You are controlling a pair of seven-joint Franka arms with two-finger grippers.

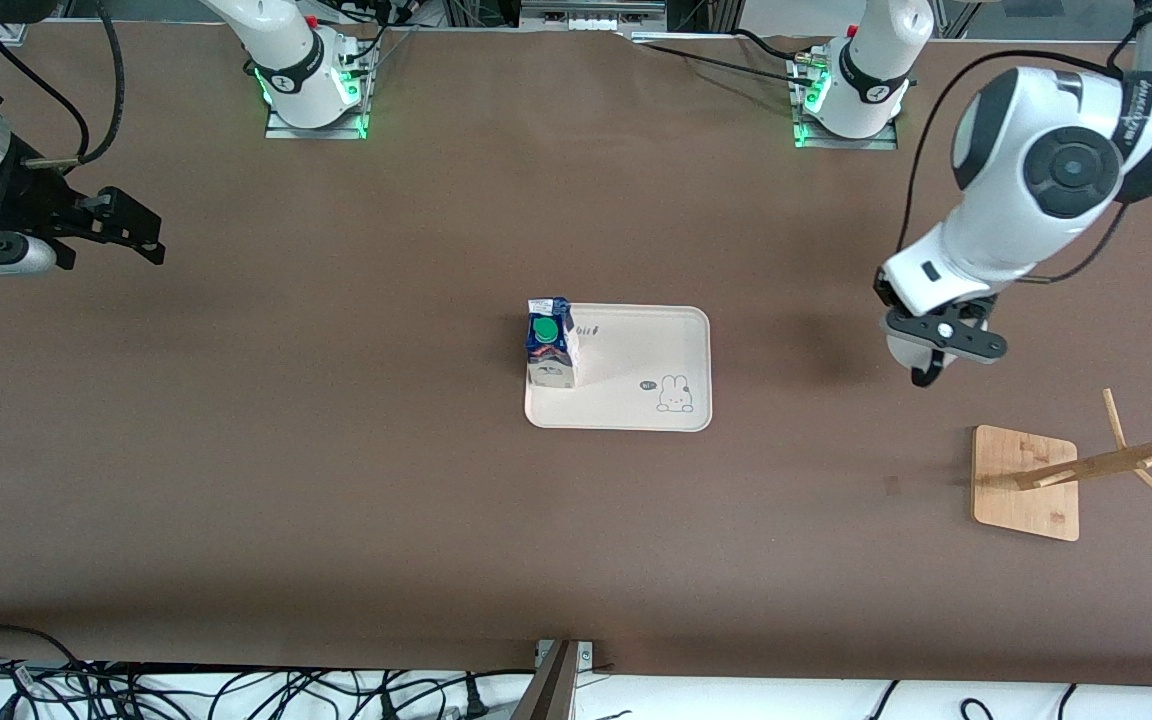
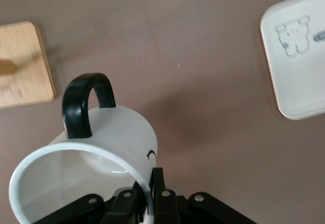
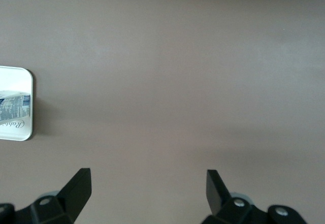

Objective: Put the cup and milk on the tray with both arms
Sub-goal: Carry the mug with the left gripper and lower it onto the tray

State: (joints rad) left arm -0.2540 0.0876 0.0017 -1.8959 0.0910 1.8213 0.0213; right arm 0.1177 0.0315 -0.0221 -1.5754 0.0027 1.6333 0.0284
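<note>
Front view: the milk (image 1: 550,341) stands upright on the tray (image 1: 636,400) at mid-table, at the tray's edge toward the right arm's end, green cap up. The left hand (image 1: 939,352) hangs in the air over bare brown table (image 1: 336,480) between the tray and the wooden rack (image 1: 1028,482), which sits nearer the front camera at the left arm's end of the table. The cup is mostly hidden under this hand here; only its black handle loop and part of its white body show below the wrist. The right hand (image 1: 141,232) hovers over the table at the right arm's end, well apart from the tray, its two fingers spread with nothing between them.

Left wrist view: the cup (image 2: 101,153) fills the foreground, held about upright with the open mouth toward the camera and the black handle arching up. The left hand (image 2: 147,193) is clamped on the cup's rim, one finger inside the mouth and one outside against the white wall. A corner of the tray (image 2: 289,71) with its bunny drawing shows on the table past the cup, apart from it, and the rack base (image 2: 23,64) lies off toward the other edge.

Right wrist view: the right hand (image 3: 147,191) is open, both fingertips wide apart over bare table. The tray's corner (image 3: 20,127) and a strip of the milk (image 3: 15,104) show well away from the hand.
</note>
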